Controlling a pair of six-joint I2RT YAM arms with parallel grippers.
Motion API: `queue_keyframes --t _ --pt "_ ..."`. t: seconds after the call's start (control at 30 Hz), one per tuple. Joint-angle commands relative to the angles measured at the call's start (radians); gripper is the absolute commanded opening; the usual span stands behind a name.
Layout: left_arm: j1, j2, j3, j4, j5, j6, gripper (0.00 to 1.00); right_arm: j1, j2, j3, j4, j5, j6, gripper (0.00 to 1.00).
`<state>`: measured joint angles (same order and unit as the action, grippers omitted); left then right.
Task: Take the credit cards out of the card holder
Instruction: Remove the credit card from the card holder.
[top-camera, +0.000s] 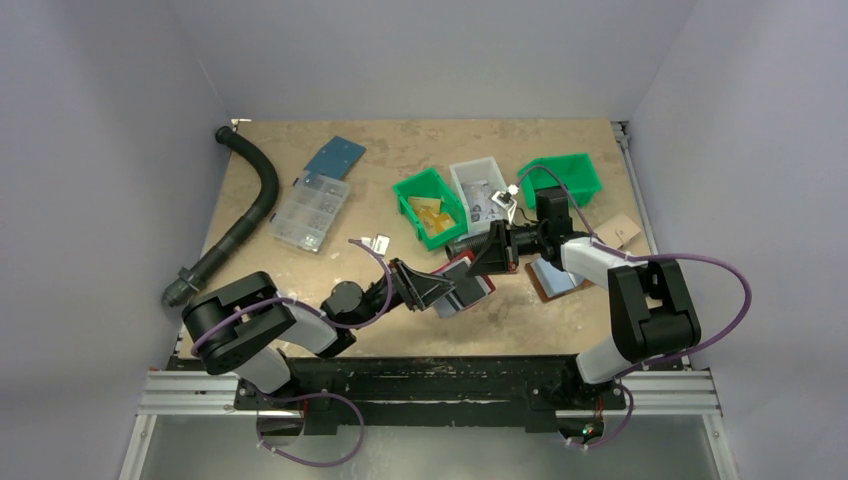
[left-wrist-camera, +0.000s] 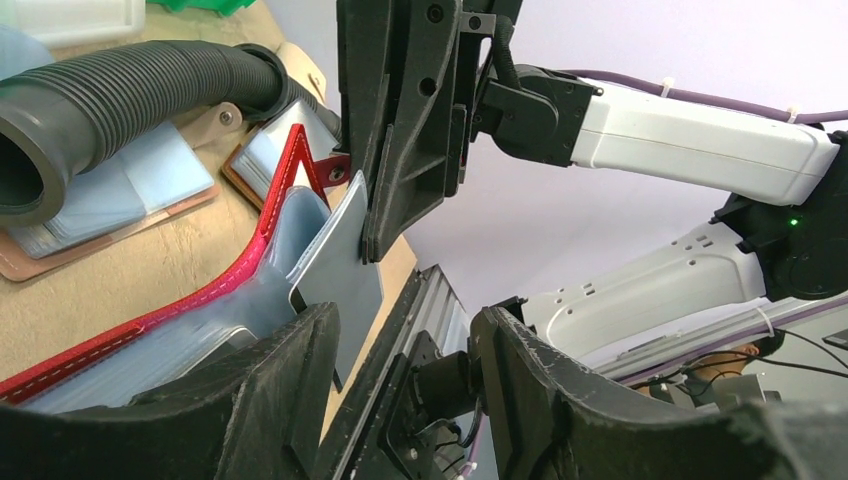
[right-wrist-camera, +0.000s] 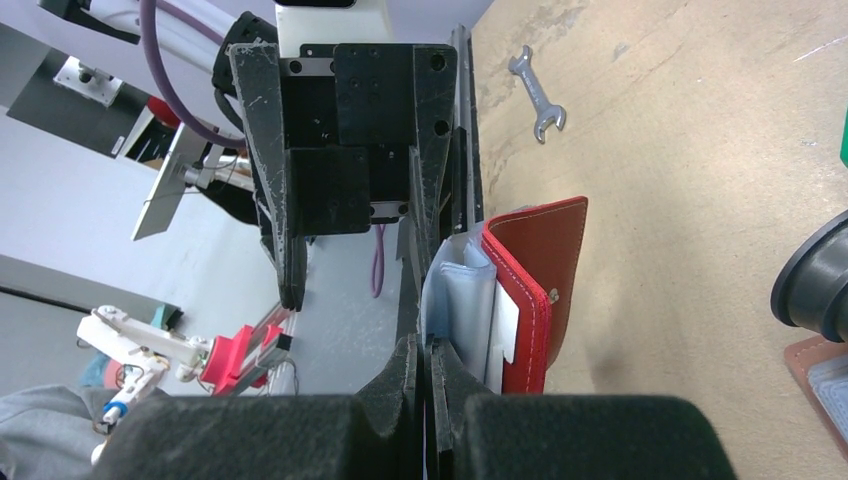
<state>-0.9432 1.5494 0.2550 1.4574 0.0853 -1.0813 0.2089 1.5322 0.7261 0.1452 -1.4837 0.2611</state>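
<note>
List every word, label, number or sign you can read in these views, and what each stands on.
Nothing can be read in any view.
Printed sheets in the white bin: dark print, too small to read.
White tag near the table's middle: too small to tell if it carries text.

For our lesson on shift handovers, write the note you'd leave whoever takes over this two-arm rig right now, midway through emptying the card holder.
Left gripper: open, alongside the card holder.
Right gripper: shut on a pale blue-grey card partly out of its pocket.
Holder: spread open, on edge between the grippers.
Done: one card gripped.
Left: pull it clear, set it down, check remaining pockets.
</note>
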Motion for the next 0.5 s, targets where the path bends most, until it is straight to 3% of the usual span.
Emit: queue_keyframes --t 0.0,0.3,0.47 --pt "-0.003 -0.016 0.026 0.035 -0.018 0.018 0.57 0.000 -0.015 -0.005 0.034 -0.052 0.018 0.00" --pt "-0.003 -0.153 0.055 -0.252 -0.049 0.075 0.58 0.000 -0.011 -0.006 0.036 -0.049 0.020 0.00" --pt "-0.003 -0.160 0.067 -0.288 -0.037 0.079 0.58 0.000 -0.010 -0.007 0.037 -0.047 0.021 0.00"
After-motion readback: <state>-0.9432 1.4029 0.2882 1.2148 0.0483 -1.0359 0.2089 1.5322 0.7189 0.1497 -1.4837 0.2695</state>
